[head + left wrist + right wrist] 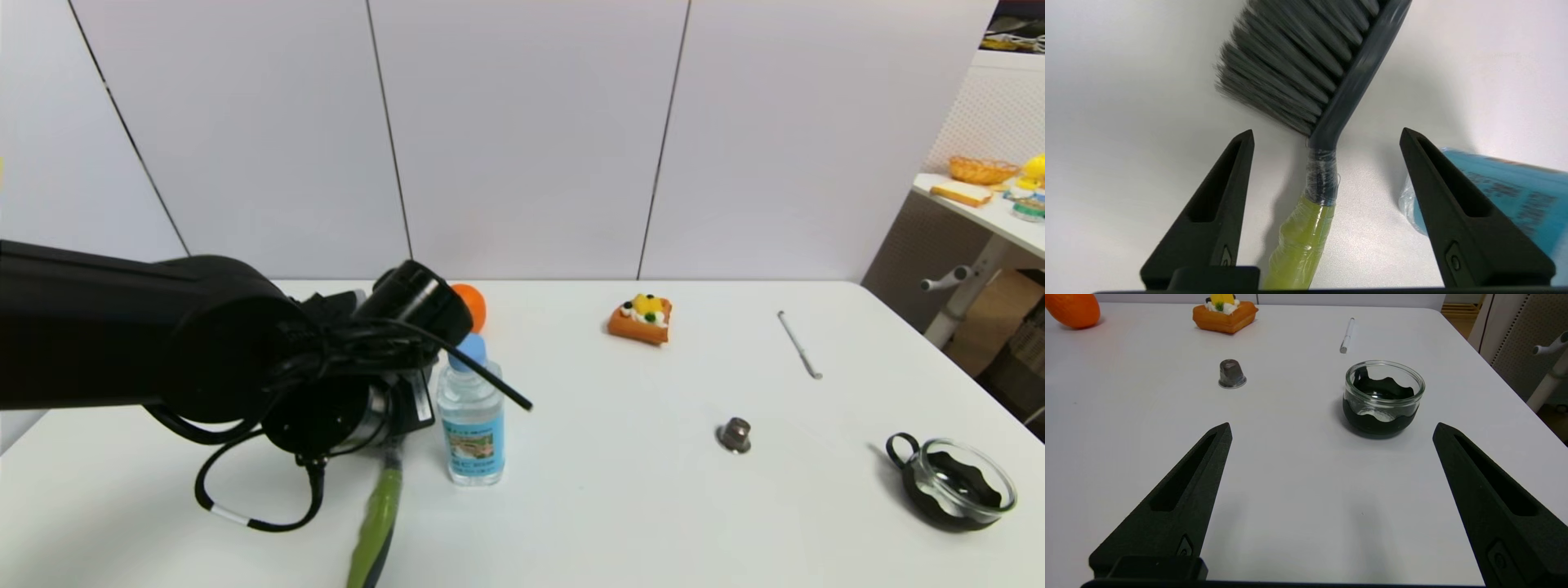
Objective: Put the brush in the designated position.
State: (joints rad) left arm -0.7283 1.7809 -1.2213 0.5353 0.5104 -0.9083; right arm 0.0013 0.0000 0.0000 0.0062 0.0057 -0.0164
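Your left tool is hovering spread, straddling brush neck on tabletop, having just released it; bottle is crowding one finger.

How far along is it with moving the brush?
Nearly done. The left gripper is open, straddling the brush at its neck, fingers clear of it; the brush lies on the table beside the bottle. Only withdrawing the gripper is left. The right gripper is open, idle near the glass bowl.
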